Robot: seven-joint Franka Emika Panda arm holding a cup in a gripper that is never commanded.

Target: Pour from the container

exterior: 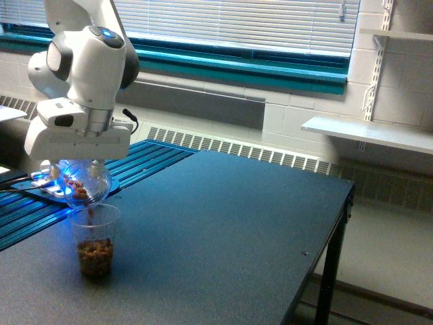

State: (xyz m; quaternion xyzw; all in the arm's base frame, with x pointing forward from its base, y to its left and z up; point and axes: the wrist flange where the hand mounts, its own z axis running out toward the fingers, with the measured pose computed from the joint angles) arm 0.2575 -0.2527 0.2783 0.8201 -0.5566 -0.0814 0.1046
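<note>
My gripper hangs under the white arm at the exterior view's left, shut on the container, a small clear rounded jar. The jar is tipped, mouth down. A few brown nuts lie at its lower lip. Right below it a taller clear plastic cup stands on the dark table, with brown nuts filling about its bottom half. My fingers are mostly hidden behind the jar and the hand's housing.
A blue-lit device and striped teal surface lie behind the cup at the exterior view's left. The table's far edge and corner are at the exterior view's right, with a white wall shelf beyond.
</note>
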